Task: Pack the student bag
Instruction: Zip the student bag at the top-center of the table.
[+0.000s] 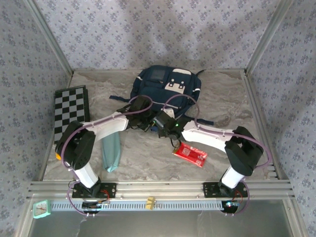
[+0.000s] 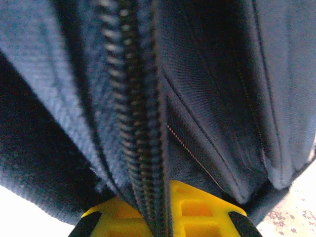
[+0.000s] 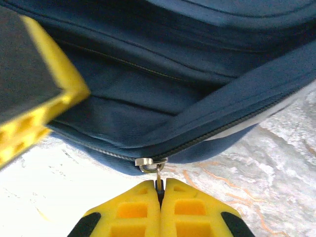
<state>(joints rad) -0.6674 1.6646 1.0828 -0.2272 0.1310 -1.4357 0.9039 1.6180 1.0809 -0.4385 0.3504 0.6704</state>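
Lying at the far centre of the table [image 1: 148,160], the bag [image 1: 168,86] shows us only navy fabric along its zip; we cannot tell what is inside. The left gripper [image 2: 163,210] is clamped on the bag's zip edge. The right gripper [image 3: 159,190] is pinched closed on the zip pull [image 3: 150,163], whose tab sits between its fingertips.

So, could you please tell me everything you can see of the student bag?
The student bag is a navy fabric backpack with a pale two-buckle panel and dark straps, lying flat at the far middle of the table. The left gripper pinches its fabric at the zipper; the right gripper is shut on the zipper pull.
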